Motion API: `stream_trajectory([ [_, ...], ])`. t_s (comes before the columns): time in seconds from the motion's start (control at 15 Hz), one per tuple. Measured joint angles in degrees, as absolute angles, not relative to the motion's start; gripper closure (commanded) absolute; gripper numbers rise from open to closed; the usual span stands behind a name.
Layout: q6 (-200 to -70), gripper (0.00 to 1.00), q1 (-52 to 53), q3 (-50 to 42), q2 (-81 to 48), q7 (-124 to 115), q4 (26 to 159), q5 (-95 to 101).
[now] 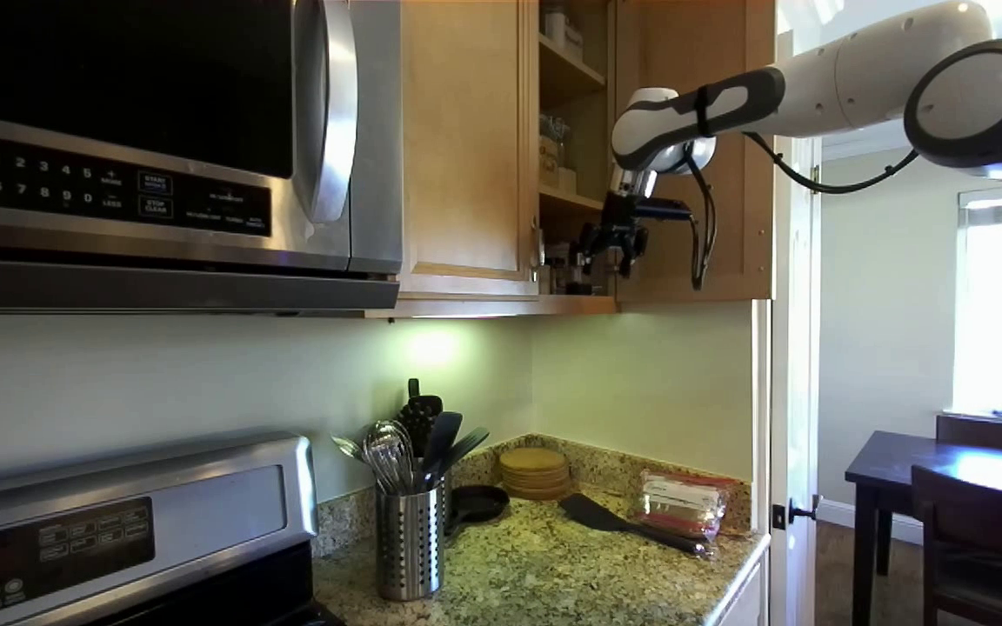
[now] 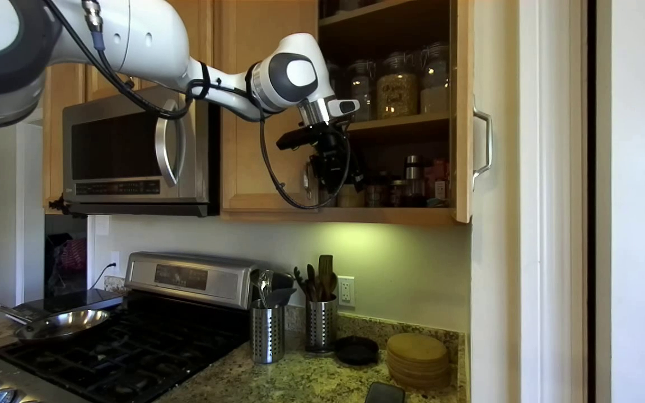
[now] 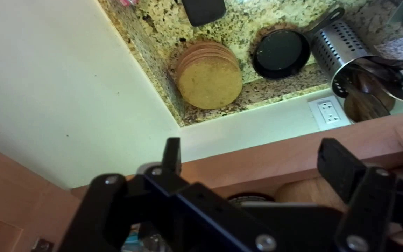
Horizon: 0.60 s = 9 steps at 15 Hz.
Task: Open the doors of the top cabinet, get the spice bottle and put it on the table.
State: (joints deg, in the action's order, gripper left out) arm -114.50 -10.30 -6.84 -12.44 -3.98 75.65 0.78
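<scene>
End effector (image 3: 252, 154), jaws apart, hangs at the open top cabinet (image 2: 389, 216); the probable spice bottle (image 2: 397, 193) stands upright, rightward of it in an exterior view.

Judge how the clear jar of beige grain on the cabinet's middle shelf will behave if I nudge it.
The grain-filled jar looks mostly full, so it is probably heavy and may resist a light nudge. It is see-through, suggesting glass, likely slick and fragile. Neighbouring jars flank it closely, so a sideways push could clink them together.
</scene>
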Motion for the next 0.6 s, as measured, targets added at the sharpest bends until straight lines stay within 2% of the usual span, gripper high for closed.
stream_trajectory([
  [0.6, -117.1, 0.0, -10.3, -5.2, -13.4, 10.8, 72.4, -9.4],
])
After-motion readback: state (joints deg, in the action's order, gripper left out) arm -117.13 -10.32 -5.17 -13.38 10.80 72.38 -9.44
